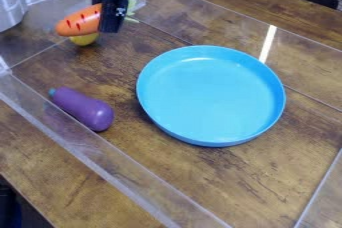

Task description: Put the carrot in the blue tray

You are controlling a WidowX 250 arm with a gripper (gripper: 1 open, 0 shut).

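Observation:
The orange carrot (76, 21) hangs above the wooden table at the upper left, lying roughly level. My black gripper (107, 20) points down and is shut on its right end, where the green top sticks out past the fingers. The round blue tray (214, 122) lies to the right and nearer the camera, well apart from the carrot, with nothing in it.
A purple eggplant (83, 108) lies left of the tray. A small yellow object (86, 40), likely a lemon, shows just under the carrot. A clear plastic wall (120, 167) runs along the near side. A white object (10, 7) stands at the far left edge.

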